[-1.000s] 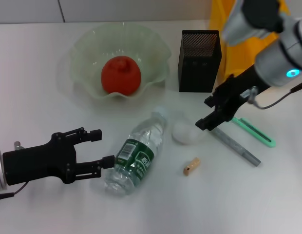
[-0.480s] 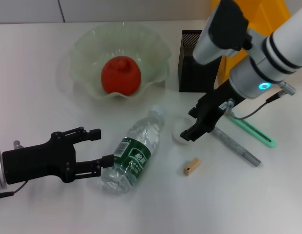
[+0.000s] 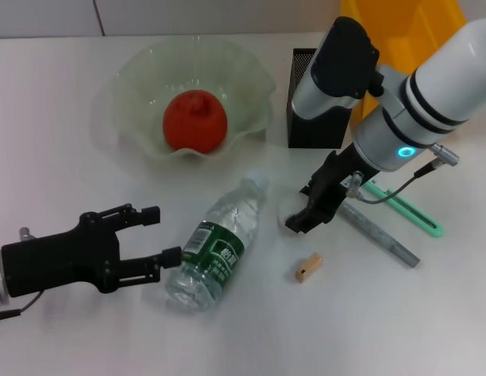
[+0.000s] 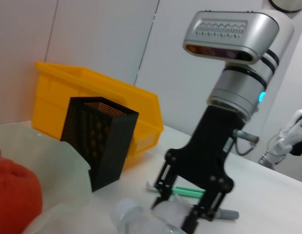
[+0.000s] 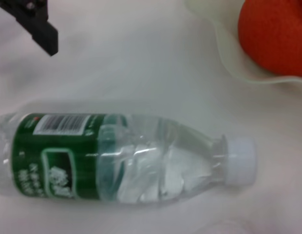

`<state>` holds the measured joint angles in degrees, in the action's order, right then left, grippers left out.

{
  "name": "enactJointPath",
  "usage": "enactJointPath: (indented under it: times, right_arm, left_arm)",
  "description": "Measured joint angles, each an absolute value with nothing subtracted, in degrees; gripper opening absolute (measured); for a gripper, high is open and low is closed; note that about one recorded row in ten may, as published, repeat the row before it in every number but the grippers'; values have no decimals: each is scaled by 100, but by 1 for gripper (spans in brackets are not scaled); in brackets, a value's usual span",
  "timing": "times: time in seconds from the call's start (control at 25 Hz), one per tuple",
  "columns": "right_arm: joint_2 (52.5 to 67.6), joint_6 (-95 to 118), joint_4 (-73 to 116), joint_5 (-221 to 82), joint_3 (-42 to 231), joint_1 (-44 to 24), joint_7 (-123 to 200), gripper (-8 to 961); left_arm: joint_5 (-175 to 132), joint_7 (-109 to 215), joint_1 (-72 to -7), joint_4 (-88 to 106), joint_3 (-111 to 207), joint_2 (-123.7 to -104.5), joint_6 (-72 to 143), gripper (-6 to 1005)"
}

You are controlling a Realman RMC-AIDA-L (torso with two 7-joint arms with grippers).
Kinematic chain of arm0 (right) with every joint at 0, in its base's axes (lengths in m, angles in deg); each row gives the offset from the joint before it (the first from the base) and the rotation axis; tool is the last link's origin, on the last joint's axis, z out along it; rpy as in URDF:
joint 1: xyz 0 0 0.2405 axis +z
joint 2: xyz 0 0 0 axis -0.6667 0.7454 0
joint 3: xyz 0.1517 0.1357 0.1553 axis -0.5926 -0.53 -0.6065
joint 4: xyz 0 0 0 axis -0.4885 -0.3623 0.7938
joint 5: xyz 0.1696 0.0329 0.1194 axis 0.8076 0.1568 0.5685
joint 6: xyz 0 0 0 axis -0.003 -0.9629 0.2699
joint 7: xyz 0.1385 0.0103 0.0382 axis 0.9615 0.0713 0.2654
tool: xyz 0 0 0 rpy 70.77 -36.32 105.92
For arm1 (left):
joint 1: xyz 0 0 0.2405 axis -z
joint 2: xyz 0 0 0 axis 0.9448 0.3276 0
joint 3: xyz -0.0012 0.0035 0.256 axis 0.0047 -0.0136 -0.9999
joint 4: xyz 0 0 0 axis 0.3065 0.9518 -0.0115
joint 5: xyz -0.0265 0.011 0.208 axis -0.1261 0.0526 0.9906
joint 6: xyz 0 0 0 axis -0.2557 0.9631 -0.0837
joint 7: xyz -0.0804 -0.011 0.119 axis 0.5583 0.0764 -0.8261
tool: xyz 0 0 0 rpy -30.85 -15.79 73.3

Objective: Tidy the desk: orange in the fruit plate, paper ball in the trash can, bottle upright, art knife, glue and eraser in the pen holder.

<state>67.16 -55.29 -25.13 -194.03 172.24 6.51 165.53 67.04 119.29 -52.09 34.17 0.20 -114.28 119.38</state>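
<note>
Paper ball [image 3: 291, 208] sits directly under your right gripper [image 3: 305, 213], whose fingers stand apart on either side of the wad without yet pinching it, as the left wrist view shows. The wad lies between the bottle [image 3: 217, 244] cap and the grey art knife [image 3: 379, 233], near the eraser [image 3: 308, 267]. Your left gripper [image 3: 154, 235] rests spread open by the base of the bottle, which lies on its side with its long axis running from that gripper up toward the paper ball. The trash can [image 3: 406, 31] stands behind the right arm, beyond the pen holder [image 3: 319, 98], so the carry would likely run back and rightward.
</note>
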Motion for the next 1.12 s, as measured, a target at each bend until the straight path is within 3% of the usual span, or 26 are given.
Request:
enactJointPath:
  times: [0.12, 0.56, 0.8, 1.12]
  right_arm:
    - [6694, -5820, -2816, -19350, 17115, 520, 16560, 544]
    - [6595, -7802, -5529, -19895, 14240, 37, 16709, 535]
    - [6517, -6719, -5355, -20712, 13663, 179, 16848, 534]
    - [6551, -5359, -4291, -21173, 13694, 405, 17147, 536]
  left_arm:
    - [6695, 11944, -5217, 3415, 122, -11404, 11945, 827]
    - [6691, 11976, -5166, 3463, 363, -11321, 12016, 827]
    - [6691, 11940, -5089, 3466, 371, -11368, 11969, 826]
    - [6691, 11955, -4979, 3466, 438, -11413, 11947, 826]
